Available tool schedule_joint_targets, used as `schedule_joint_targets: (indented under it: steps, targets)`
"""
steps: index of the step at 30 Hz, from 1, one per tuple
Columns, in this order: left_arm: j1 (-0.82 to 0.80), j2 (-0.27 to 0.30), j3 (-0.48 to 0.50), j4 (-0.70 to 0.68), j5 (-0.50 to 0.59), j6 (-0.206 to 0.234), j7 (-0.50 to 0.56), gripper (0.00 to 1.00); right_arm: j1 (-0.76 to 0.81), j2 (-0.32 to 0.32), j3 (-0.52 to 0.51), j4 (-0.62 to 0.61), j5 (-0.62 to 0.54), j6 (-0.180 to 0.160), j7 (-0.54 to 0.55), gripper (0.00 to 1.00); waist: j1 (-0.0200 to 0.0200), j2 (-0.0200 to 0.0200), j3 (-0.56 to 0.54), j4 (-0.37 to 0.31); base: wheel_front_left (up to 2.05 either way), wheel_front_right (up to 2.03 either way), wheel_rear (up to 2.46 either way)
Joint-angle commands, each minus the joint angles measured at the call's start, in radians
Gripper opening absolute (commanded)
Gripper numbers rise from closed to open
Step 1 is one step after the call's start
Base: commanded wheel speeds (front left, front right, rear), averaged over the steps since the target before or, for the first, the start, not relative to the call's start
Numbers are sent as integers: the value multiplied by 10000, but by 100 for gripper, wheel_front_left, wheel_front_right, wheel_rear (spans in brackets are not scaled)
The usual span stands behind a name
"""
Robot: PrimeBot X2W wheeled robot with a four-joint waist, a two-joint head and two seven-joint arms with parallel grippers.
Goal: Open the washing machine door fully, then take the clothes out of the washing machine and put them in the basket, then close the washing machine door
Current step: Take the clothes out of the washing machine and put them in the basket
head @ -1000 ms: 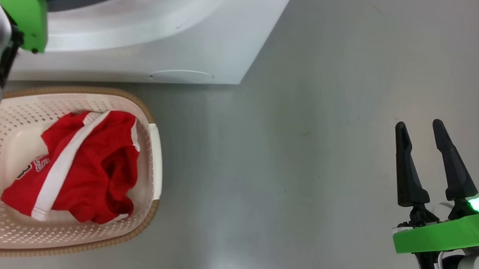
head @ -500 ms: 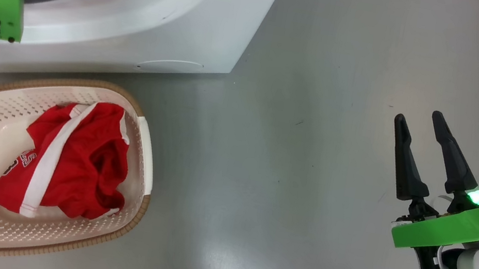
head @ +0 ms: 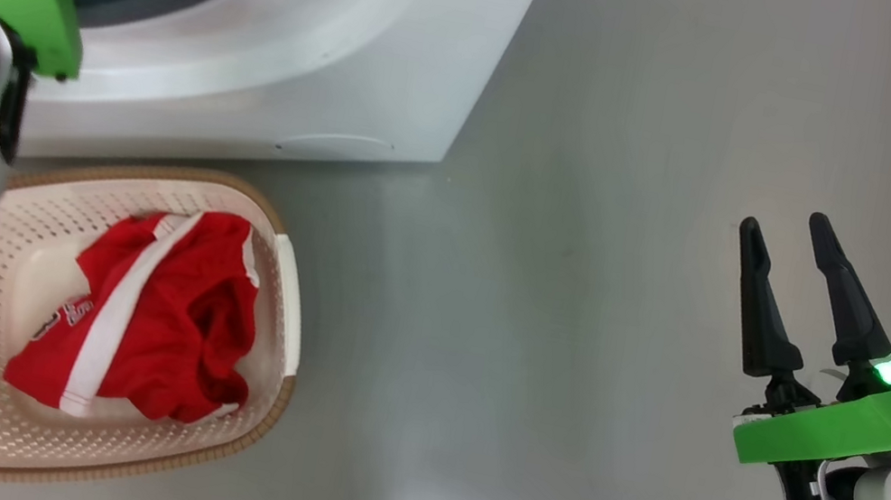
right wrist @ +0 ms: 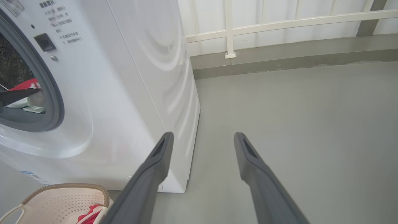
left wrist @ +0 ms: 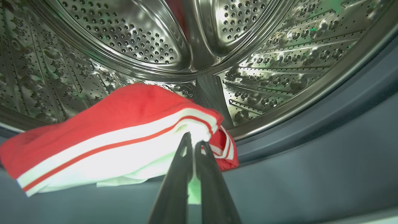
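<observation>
Red garment (left wrist: 93, 124) pinched in closed left fingers (left wrist: 186, 149) at drum (left wrist: 124, 37) mouth; right fingers (head: 755, 286) spread, empty, over grey floor (head: 578, 328).

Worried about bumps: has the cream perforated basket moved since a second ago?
No. The cream basket lies as before in front of the white washing machine.

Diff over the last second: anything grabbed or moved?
The left gripper has shut on the red white-striped garment at the mouth of the steel perforated drum. The head camera shifted slightly. Unchanged: right gripper open above the grey floor, second red garment lying in the cream perforated basket.
</observation>
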Motion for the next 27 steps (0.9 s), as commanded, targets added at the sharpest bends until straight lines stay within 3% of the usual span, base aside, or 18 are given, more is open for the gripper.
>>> schedule_joint_targets:
  steps: [1, 4, 10, 27]
  targets:
    - [255, 370, 155, -285, -111, -74, -148, 0, 303, -106, 129, -186, -78, 16, -118, 100, 0, 0, -331, 191, 0, 0, 0]
    - [783, 209, 421, -695, -480, -286, -293, 0, 474, -156, 129, -145, -87, 16, -118, 100, 0, 0, -697, 324, 0, 0, 0]
    - [2414, -164, 985, -3198, -1004, -610, -312, 0, 869, -273, 43, -80, -93, 16, -118, 100, 0, 0, -1350, 654, 0, 0, 0]
    - [7453, -1052, 1807, -9230, -1248, -971, -315, 0, 1829, -506, -257, -49, -48, 16, -118, 100, 0, 0, -2584, 1241, 0, 0, 0]
